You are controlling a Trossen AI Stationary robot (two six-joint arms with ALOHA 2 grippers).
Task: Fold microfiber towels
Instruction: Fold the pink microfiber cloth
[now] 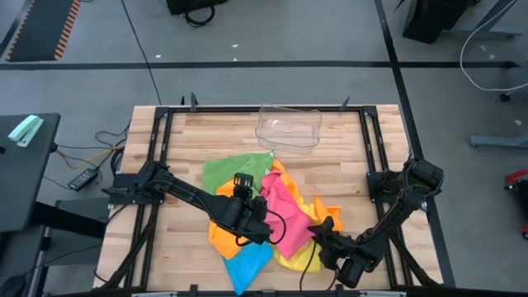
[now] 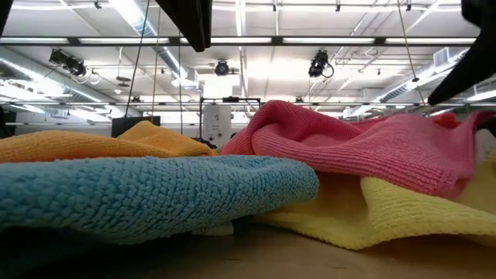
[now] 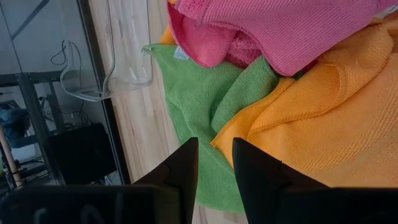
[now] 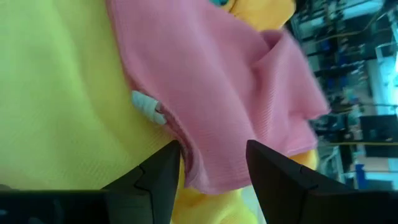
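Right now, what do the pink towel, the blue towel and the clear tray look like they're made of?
Pink towel: soft knit-like cloth, matte, fine ribbed rows showing.
Blue towel: fuzzy looped pile, matte, probably microfiber terry.
Clear tray: likely thin rigid plastic, glossy; the table's wood shows through it.

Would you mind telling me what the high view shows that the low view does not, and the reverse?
Only the high view shows the green towel, the clear tray, and most of both arms, with the left fingers over the pile and the right fingers at its near right edge. Only the low view shows ceiling lights. Both show the pink towel, orange towel, blue towel and yellow towel.
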